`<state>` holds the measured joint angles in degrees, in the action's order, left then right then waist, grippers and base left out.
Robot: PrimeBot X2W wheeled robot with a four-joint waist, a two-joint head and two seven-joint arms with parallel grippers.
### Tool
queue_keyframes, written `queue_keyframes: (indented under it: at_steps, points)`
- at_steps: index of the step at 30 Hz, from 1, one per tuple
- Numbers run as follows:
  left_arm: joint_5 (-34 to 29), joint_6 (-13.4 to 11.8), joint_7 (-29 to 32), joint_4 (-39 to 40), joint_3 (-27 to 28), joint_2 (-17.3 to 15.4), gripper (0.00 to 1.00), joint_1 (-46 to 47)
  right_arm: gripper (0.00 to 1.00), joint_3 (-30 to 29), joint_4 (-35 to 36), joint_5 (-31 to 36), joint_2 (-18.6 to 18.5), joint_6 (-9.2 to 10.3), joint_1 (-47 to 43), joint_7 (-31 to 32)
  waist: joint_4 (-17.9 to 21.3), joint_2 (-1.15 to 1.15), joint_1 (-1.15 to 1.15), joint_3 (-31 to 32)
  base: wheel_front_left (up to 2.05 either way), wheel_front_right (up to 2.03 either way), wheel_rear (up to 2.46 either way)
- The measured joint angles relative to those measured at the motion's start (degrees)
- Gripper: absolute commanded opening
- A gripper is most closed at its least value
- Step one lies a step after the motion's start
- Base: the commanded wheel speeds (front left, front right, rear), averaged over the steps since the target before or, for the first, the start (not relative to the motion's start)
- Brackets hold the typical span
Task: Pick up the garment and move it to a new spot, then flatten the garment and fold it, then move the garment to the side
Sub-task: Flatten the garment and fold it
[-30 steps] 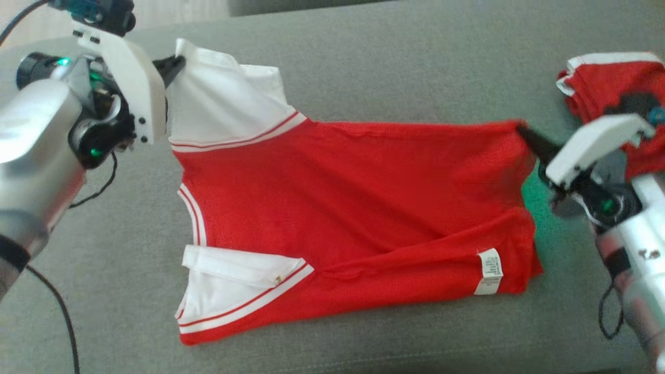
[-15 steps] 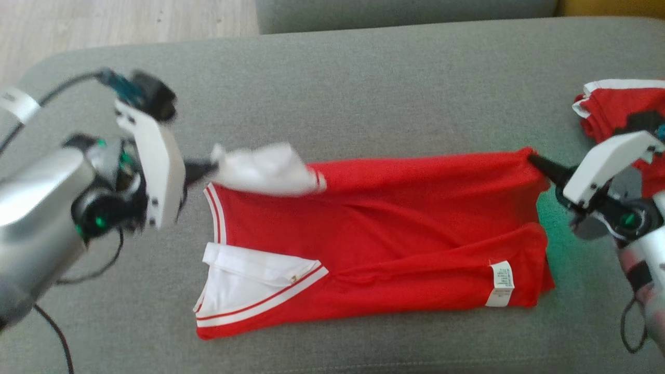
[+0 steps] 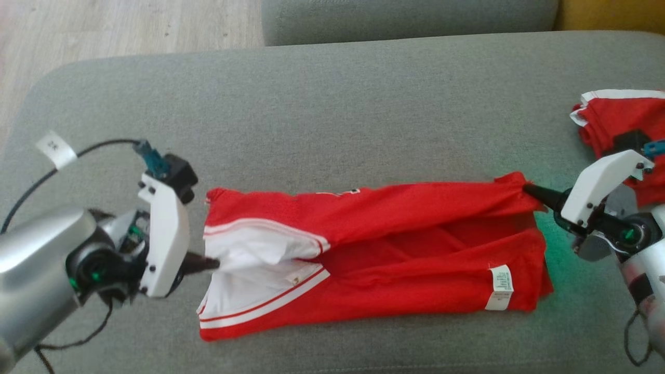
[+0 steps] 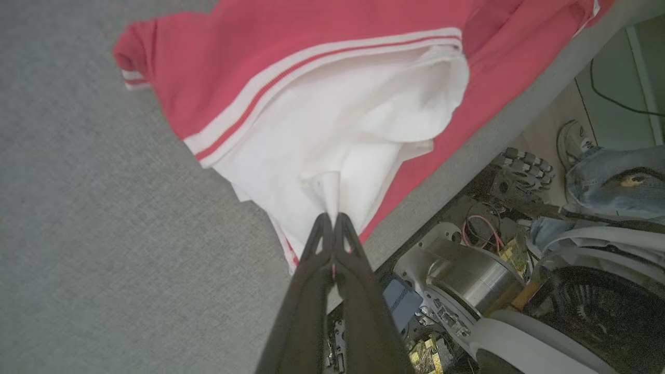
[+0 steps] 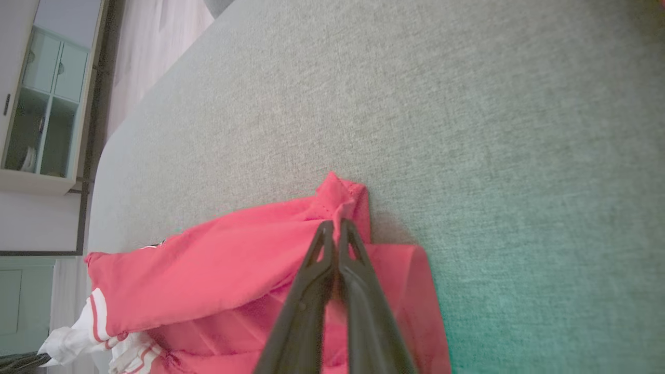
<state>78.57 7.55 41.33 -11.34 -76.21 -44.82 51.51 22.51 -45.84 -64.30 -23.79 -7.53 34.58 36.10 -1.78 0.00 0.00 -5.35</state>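
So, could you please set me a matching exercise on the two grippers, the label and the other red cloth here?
Things:
1. left gripper
2. right gripper
3. white label
4. red cloth stack

States or places:
A. at the grey sofa's far right
B. shut on the garment's red hem corner
C. shut on a white sleeve
D. at the hem's near end

Pairs: 1-C, 2-B, 3-D, 4-A.

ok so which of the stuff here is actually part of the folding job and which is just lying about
In the job:
the garment
left gripper, shut on it
right gripper, shut on it

Just lying about:
red cloth stack
grey cushion under everything
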Motion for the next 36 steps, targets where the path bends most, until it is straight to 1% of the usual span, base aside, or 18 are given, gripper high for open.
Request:
queue_keyframes:
  at_steps: [5,9,10,11,12,13,16,19,23,24,25,27,28,30,32,35,36]
  points:
    - [-0.2,0.0,0.42,-0.11,-0.02,0.01,0.0,-2.94,0.0,1.24,0.16,0.0,-0.23,0.0,-0.75,2.76,0.36,0.0,0.0,0.22,0.0,0.0,0.0]
    - [-1.11,-0.01,-0.11,-1.69,-0.02,0.79,0.0,-5.76,0.0,2.07,0.4,0.0,-0.13,0.0,-3.02,3.8,0.67,0.0,0.0,0.45,0.0,0.0,0.0]
    - [-1.48,-0.01,-0.21,-2.08,-0.02,1.2,0.41,-6.34,0.13,2.32,0.42,0.0,-0.09,0.0,-3.63,4.32,0.72,0.0,0.0,0.54,0.0,0.0,0.0]
    - [-1.93,-0.01,-0.85,-2.45,-0.03,1.66,0.74,-6.88,0.37,2.52,0.4,0.0,0.03,0.0,-4.06,4.67,0.78,0.0,0.0,0.66,0.0,0.0,0.0]
    - [-2.3,-0.01,-1.27,-2.98,-0.02,2.12,1.0,-7.26,0.93,2.63,0.55,0.0,0.2,0.0,-4.46,4.78,0.83,0.0,0.0,0.8,0.0,0.0,0.0]
    - [-2.55,-0.01,-1.55,-3.38,-0.02,2.48,1.0,-7.58,1.0,2.74,0.8,0.0,0.29,0.0,-4.78,4.76,0.89,0.0,0.0,0.99,0.0,0.0,0.0]
    - [-2.97,-0.01,-3.2,-3.94,-0.04,3.03,1.0,-7.94,1.0,2.74,1.87,0.0,0.33,0.0,-4.96,3.53,1.06,0.0,0.0,1.73,0.0,0.0,0.0]
    - [-4.2,-0.01,-6.91,-3.93,0.15,3.09,1.0,-7.87,1.0,2.16,4.58,0.01,0.07,0.0,-5.02,0.05,1.2,0.0,0.0,2.81,0.0,0.0,0.0]
    - [-6.28,-0.03,-15.92,-3.71,3.11,2.58,1.0,-7.65,1.0,-0.3,9.84,0.25,-1.19,0.0,-6.8,-7.42,1.26,0.0,0.0,4.29,0.0,0.0,0.0]
    - [-7.35,-0.56,-18.86,-3.75,4.11,2.32,1.0,-7.47,1.0,-0.9,11.34,0.59,-1.52,0.0,-7.48,-9.91,1.27,0.0,0.0,4.61,0.0,0.0,0.0]
    - [-8.32,-1.64,-21.8,-3.77,5.25,2.08,1.0,-7.32,1.0,-1.44,12.87,1.19,-1.9,0.0,-8.18,-12.58,1.28,0.0,0.0,4.95,0.0,0.0,0.0]
    - [-9.6,-4.99,-27.55,-3.7,7.75,1.85,1.0,-7.23,1.0,-2.93,15.74,2.69,-2.19,0.0,-9.45,-18.17,1.28,0.0,0.0,5.55,0.0,0.0,0.0]
    - [-10.03,-7.27,-30.56,-3.54,9.0,1.85,1.0,-7.33,1.0,-3.3,17.05,3.8,-2.34,0.0,-9.98,-20.64,1.25,0.0,0.0,5.76,0.0,0.0,0.0]
    - [-10.95,-12.06,-36.73,-2.75,11.38,1.9,1.0,-7.83,1.0,-5.88,18.95,6.34,-1.97,0.0,-11.32,-26.97,1.13,0.0,0.0,6.08,0.0,0.0,0.0]
    - [-12.1,-16.77,-42.9,-1.33,13.57,1.94,1.0,-9.05,1.0,-8.03,21.09,8.68,-1.6,0.0,-13.0,-31.5,0.98,0.0,0.0,6.24,0.0,0.0,0.0]
    - [-12.1,-23.5,-52.68,1.16,17.91,2.56,1.0,-13.46,1.0,-10.43,24.64,14.08,0.33,0.0,-16.21,-37.79,0.92,0.0,0.0,6.4,0.0,0.0,0.0]
    - [-12.12,-25.52,-54.37,2.19,19.51,2.82,1.0,-15.51,1.0,-11.16,25.76,16.08,1.24,0.0,-17.46,-39.36,0.96,0.0,0.0,6.4,0.0,0.0,0.0]
